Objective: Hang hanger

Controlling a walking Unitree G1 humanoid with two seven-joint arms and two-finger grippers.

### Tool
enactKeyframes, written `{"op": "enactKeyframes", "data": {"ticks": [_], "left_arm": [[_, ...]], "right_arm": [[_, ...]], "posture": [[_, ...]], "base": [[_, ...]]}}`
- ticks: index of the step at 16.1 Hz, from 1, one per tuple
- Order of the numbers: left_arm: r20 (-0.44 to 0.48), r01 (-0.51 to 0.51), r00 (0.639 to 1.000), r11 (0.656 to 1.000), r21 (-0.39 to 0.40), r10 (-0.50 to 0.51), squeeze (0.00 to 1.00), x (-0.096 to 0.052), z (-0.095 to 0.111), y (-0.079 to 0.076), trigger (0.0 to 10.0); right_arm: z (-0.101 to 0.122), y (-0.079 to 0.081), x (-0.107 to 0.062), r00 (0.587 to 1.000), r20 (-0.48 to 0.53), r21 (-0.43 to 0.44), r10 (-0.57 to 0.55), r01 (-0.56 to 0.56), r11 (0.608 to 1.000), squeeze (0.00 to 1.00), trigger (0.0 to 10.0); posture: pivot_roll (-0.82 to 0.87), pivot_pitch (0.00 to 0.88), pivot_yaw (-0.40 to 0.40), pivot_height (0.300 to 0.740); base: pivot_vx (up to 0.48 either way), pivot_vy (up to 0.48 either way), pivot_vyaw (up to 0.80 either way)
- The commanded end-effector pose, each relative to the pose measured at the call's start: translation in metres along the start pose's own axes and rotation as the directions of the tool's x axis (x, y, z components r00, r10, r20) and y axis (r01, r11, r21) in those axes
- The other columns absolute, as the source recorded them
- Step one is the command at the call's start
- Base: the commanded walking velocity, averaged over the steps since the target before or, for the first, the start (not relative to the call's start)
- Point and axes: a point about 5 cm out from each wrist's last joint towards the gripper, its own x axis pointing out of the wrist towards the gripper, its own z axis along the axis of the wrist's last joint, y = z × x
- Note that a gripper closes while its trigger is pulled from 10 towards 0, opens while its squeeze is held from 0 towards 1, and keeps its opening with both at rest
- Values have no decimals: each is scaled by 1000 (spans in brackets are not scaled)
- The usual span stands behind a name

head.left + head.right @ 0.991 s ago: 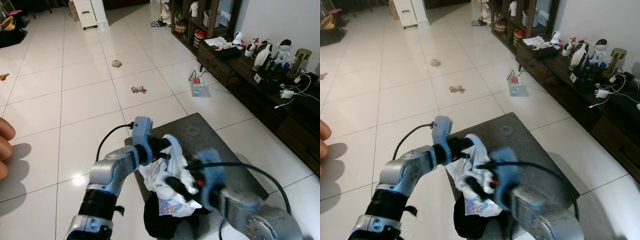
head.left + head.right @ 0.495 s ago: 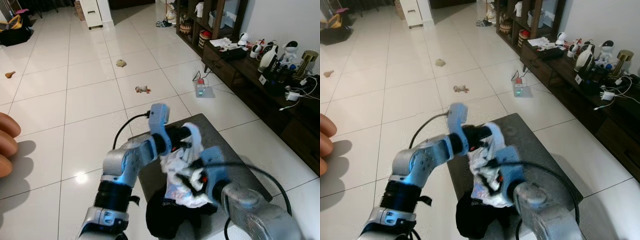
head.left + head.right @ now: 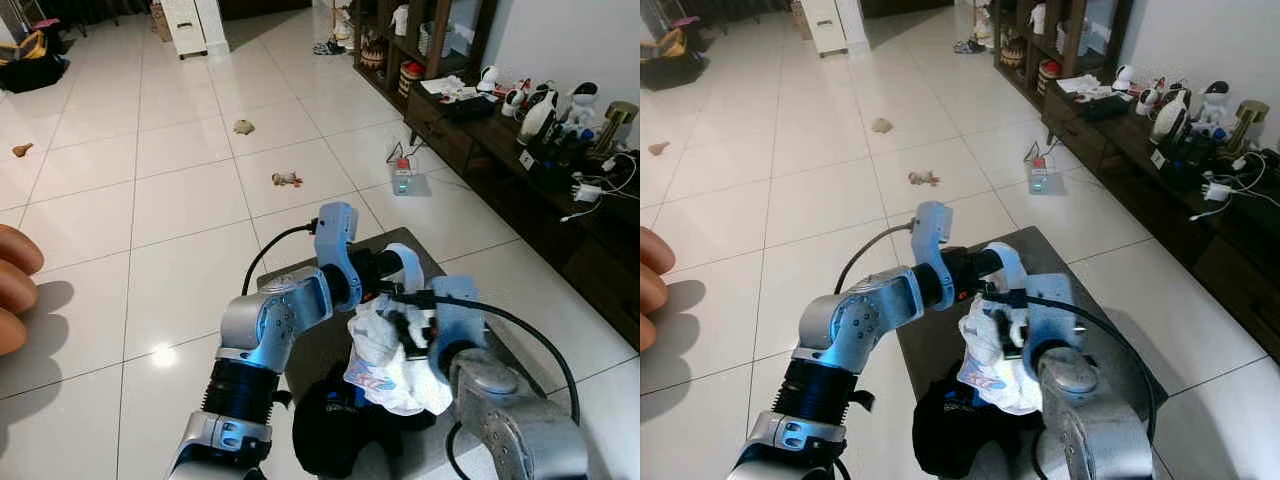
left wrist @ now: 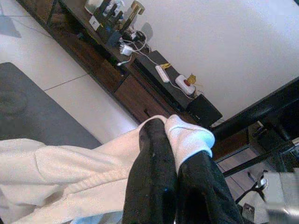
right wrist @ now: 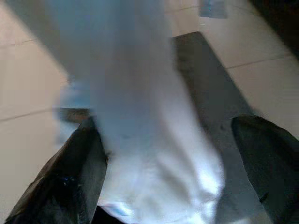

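I am pinching the white garment (image 3: pixel 392 345) in my left tool (image 4: pixel 175 163), lifting it off the grey mat (image 3: pixel 470 300) so it hangs free, while my right tool (image 5: pixel 168 186) is spreading around its hanging folds.

floor (image 3: pixel 180 200): glossy pale tile, lamp glare at lower left | mat (image 3: pixel 455 300): matt grey, slightly rough | white garment (image 3: pixel 390 360): soft crumpled cloth, printed | black garment (image 3: pixel 325 440): matt dark cloth | arms: brushed silver metal | sideboard (image 3: pixel 520 200), upper right: dark wood
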Motion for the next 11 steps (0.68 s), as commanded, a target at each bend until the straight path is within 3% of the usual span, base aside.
{"op": "enactKeyframes", "data": {"ticks": [1,6,11], "left_arm": [[30,28,999,999,26,-29,0,1,12,-10,0],[36,29,999,999,25,-30,0,3,13,-14,0],[40,-32,999,999,29,31,0,2,12,-8,0]], "right_arm": [[1,-8,1,998,4,-10,-67,67,998,0,10000],[-7,-25,6,971,-13,-131,-239,236,963,0,10000],[-7,-22,8,968,-2,-245,-249,241,939,0,10000]], "posture": [[-99,110,52,740],[-98,108,48,740],[-99,106,46,740]], "base": [[0,0,0],[0,0,0],[0,0,0]]}}
